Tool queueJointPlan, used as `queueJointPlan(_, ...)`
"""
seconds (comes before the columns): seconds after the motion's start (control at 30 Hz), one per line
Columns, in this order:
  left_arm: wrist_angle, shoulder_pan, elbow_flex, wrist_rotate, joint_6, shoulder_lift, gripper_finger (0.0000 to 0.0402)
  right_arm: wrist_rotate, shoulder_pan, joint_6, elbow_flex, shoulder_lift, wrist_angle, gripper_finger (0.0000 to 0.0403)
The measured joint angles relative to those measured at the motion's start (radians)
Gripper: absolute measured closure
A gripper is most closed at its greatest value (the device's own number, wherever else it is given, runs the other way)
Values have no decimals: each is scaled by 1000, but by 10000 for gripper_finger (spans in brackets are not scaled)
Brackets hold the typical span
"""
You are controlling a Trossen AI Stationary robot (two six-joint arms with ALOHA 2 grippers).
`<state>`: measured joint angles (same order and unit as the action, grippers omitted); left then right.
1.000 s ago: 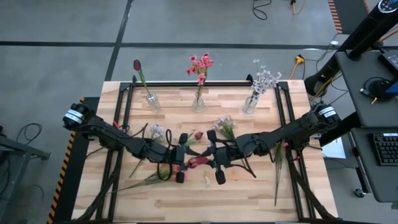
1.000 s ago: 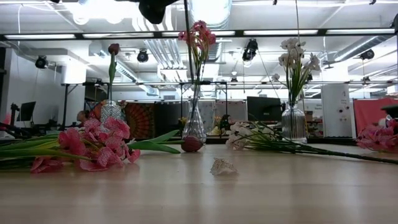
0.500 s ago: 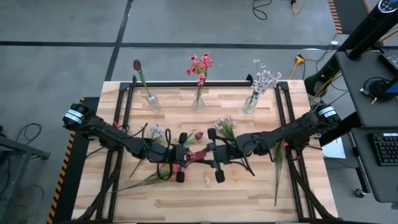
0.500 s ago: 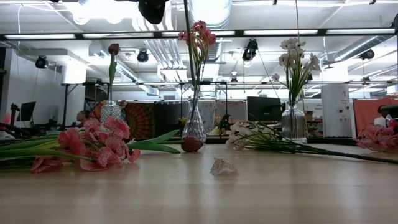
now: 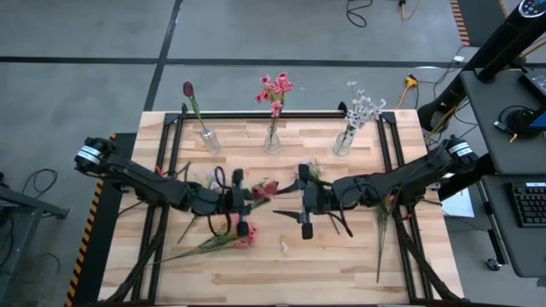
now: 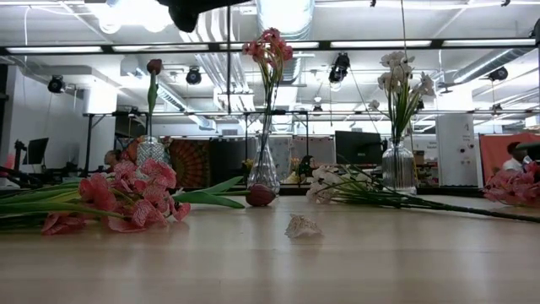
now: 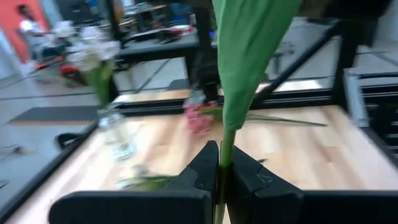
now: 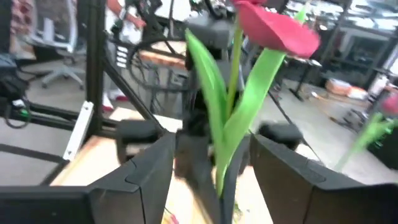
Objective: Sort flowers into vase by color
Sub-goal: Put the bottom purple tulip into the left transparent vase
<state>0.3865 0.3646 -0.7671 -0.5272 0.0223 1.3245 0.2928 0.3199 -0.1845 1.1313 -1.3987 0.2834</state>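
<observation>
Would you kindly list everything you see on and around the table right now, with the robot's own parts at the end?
Vases: three, clear glass, in a row along the table's far edge.
Flowers in vases: dark red tulip left, pink blooms middle, white sprays right.
Held tulip: one, red with green leaves, stem in the left end effector, mid-table.
Loose pink flowers: a bunch, lying left of centre.
Loose white flowers: several, lying right of centre.
Red bud: one, on the table near the middle vase.
Table: one, pale wood.
Left end effector: shut on the tulip stem.
Right end effector: open, facing the tulip.
</observation>
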Motion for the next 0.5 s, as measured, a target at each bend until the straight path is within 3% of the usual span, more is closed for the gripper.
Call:
queueJointPlan(0.23, -238, -87, 25, -190, -25, -210, 402, 26, 0, 33, -4, 32, -79, 195)
queueJointPlan(0.5, -270, -335, 137, -223, -26, -450, 401, 29, 0, 40, -24, 23, -75, 195)
